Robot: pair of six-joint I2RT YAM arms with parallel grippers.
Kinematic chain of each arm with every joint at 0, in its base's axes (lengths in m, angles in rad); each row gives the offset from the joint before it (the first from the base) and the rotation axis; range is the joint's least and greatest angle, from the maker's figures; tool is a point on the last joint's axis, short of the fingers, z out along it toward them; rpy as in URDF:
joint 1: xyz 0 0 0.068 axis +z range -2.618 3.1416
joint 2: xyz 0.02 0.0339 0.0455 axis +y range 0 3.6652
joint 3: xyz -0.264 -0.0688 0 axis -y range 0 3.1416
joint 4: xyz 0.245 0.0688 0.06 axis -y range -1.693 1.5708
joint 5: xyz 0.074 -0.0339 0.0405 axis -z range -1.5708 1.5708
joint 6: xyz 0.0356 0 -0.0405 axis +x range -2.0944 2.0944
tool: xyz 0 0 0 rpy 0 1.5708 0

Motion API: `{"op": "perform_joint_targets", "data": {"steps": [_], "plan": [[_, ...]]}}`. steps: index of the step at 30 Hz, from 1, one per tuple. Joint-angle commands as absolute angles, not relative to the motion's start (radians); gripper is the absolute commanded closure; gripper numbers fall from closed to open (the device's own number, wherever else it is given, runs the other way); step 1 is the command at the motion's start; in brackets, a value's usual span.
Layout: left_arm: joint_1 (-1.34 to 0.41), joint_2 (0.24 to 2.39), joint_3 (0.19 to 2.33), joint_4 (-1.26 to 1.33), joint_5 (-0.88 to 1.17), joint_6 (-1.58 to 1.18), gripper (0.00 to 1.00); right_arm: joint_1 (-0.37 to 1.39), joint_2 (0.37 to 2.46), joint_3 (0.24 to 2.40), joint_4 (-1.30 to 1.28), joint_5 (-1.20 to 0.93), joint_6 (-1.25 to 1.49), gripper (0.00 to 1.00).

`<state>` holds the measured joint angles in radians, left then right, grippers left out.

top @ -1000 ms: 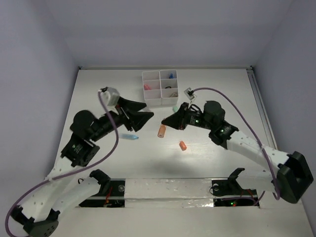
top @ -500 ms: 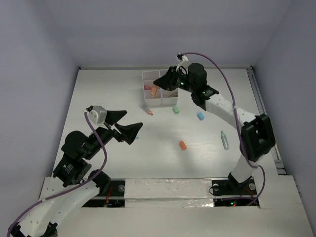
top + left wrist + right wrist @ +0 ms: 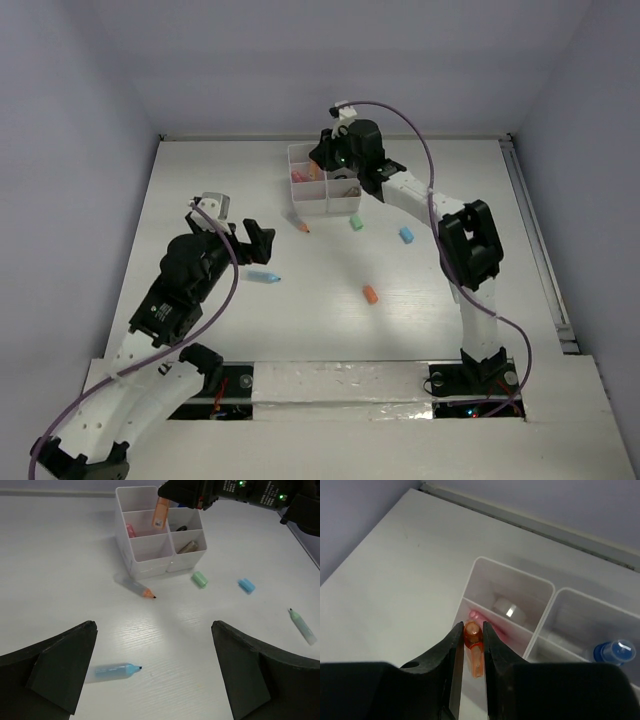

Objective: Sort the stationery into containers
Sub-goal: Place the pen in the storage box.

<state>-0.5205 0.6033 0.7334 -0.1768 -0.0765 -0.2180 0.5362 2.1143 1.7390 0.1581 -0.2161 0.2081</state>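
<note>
Overhead: my right pincer (image 3: 322,165) is above the white organiser box (image 3: 330,208), clamped on an orange marker (image 3: 313,173). The grip barely resolves here. My left pincer (image 3: 258,245) hangs spread wide with nothing in it, near the light-blue marker (image 3: 263,276). Loose on the table: orange bit (image 3: 370,295), green bit (image 3: 355,223), blue bit (image 3: 406,235), pencil stub (image 3: 302,226).

Left wrist: adds a pale-green marker (image 3: 302,626) that I can't find overhead. The orange marker hangs nearly upright over the box's left-hand column, tip just above the rim. Can't tell which cell. My fingers (image 3: 55,665) are matte black wedges, well apart.

Right wrist: this view also confirms the grip. Flat black pads (image 3: 451,655) pinch the round orange barrel on both sides. It also looks into the cells: a blue-capped bottle (image 3: 615,651) in one, something pink (image 3: 480,616) in another. The box walls are thin, glossy white plastic with rounded corners.
</note>
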Motion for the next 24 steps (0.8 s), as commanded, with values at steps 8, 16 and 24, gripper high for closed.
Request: {"op": "perform_joint_targets", "data": {"steps": [8,16,24], "plan": [[-0.431,0.623,0.741,-0.126,0.046,-0.204,0.01,0.537,2.171,1.816,0.25,-0.27,0.064,1.0],[-0.422,0.632,0.741,-0.124,0.063,-0.199,0.01,0.537,2.189,1.789,0.285,-0.334,0.031,0.99],[-0.422,0.627,0.741,-0.123,0.064,-0.198,0.01,0.537,2.18,1.795,0.268,-0.308,-0.02,0.97]]}}
